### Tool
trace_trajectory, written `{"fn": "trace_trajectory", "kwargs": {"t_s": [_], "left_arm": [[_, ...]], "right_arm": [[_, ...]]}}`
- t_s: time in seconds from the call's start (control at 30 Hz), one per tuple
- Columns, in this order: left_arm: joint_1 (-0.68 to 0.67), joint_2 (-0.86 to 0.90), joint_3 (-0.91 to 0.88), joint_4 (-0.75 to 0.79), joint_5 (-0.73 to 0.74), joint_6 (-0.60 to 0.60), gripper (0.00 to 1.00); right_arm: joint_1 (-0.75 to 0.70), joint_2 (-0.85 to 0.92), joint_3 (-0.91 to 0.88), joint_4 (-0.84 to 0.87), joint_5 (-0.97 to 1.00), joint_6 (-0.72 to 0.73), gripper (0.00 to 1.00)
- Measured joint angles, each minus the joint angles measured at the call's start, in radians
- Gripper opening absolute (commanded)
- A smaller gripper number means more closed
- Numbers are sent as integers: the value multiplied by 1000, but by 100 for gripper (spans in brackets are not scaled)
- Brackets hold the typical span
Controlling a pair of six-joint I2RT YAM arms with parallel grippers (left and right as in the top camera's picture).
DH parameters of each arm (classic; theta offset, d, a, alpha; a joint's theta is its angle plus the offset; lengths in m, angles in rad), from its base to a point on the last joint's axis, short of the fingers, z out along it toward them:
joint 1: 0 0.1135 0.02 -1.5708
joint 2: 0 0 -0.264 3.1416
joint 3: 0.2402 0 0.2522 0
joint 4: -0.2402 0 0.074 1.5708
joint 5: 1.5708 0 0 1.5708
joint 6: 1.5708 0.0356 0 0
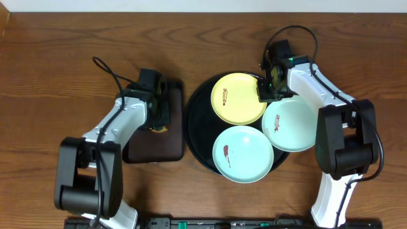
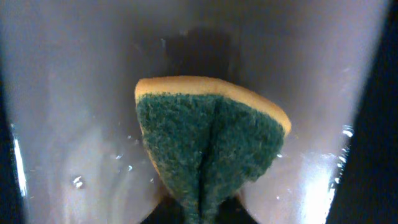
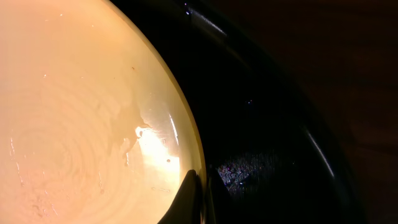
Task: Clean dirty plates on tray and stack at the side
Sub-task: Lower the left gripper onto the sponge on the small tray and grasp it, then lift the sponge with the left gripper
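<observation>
The round black tray (image 1: 193,124) holds three dirty plates: a pale yellow plate (image 1: 236,98) at the back, one mint plate (image 1: 291,124) at the right and another mint plate (image 1: 245,154) in front. Reddish smears show on the yellow plate and the front mint one. My right gripper (image 1: 267,93) is shut on the yellow plate's right rim; in the right wrist view its fingertips (image 3: 200,177) pinch that plate (image 3: 81,112) at the edge. My left gripper (image 1: 159,119) is shut on a folded green-and-yellow sponge (image 2: 211,143), left of the round tray.
A smaller rectangular dark tray (image 1: 152,149) lies left of the round tray, under my left gripper; its wet glossy floor (image 2: 74,124) fills the left wrist view. Bare wooden table (image 1: 63,63) surrounds both trays. The right mint plate overhangs the round tray's right rim.
</observation>
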Motion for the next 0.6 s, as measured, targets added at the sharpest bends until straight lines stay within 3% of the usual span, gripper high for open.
{"fn": "trace_trajectory", "kwargs": {"t_s": [0.17,0.23,0.27,0.3,0.6], "left_arm": [[0,6,0,19,3,-1,30],[0,6,0,19,3,-3,22],[0,6,0,19,3,-6,10],[0,6,0,19,3,-3,8],[0,6,0,12,3,-1,7]], "right_arm": [[0,0,0,0,0,0,1],[0,0,0,0,0,0,1],[0,0,0,0,0,0,2],[0,0,0,0,0,0,1],[0,0,0,0,0,0,2]]}}
